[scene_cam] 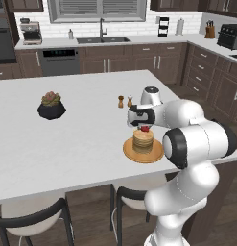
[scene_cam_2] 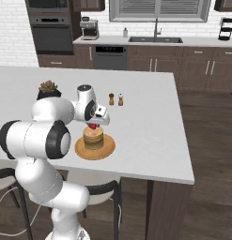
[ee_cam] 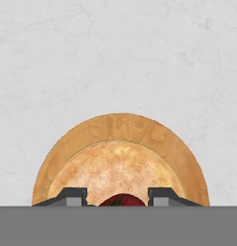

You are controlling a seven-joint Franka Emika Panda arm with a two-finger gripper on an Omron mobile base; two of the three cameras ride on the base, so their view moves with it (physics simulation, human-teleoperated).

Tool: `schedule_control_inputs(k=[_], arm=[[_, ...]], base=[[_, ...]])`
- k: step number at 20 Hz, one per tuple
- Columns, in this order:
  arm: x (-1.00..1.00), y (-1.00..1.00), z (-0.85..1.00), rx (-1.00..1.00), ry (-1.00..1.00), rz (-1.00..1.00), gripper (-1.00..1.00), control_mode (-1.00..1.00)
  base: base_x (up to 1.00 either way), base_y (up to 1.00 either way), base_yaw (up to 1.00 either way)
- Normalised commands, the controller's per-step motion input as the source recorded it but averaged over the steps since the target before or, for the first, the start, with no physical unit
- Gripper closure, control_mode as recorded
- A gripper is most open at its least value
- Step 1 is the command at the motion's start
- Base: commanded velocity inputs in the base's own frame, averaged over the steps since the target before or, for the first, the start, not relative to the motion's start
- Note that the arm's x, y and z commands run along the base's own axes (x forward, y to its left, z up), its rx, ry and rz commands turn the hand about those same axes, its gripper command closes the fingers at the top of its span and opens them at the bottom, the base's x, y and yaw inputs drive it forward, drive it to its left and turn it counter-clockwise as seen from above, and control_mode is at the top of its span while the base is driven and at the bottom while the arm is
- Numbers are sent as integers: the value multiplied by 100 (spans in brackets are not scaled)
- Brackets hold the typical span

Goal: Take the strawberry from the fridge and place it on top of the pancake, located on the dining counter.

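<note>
Hand view: we see just the top of the strawberry (ee_cam: 120, 201) between the fingertips (ee_cam: 74, 196); the grey band cuts off its lower part, so contact with the pancake (ee_cam: 117, 168) below cannot be judged. The near half of the plate (ee_cam: 67, 144) is cut off as well.

Left base view: the arm's wrist hides the gripper (scene_cam: 144, 126) fingers; the strawberry shows only as a red speck. Right base view: same, the fingers are too small to tell.

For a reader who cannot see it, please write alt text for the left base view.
A white robot arm holds its gripper, shut on a tiny red strawberry, just above a golden-brown pancake stack on a round orange-brown plate. The plate sits on a white-topped dining counter, with a black plant pot further left.
</note>
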Motion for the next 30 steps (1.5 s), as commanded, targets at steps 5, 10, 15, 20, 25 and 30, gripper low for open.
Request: schedule_control_inputs(k=[5, 10, 15, 20, 25, 30], arm=[[0, 0, 0, -1, 0, 0, 100, -100], [0, 2, -6, 0, 5, 0, 100, -100], [0, 2, -14, 0, 8, 0, 100, -100], [0, 0, -3, 0, 3, 0, 100, -100], [-1, 0, -1, 0, 0, 0, 100, -100], [-9, 0, 0, 0, 0, 0, -100, -100]], base=[[0, 0, 0], [0, 0, 0], [0, 0, 0], [0, 0, 0], [0, 0, 0], [0, 0, 0]])
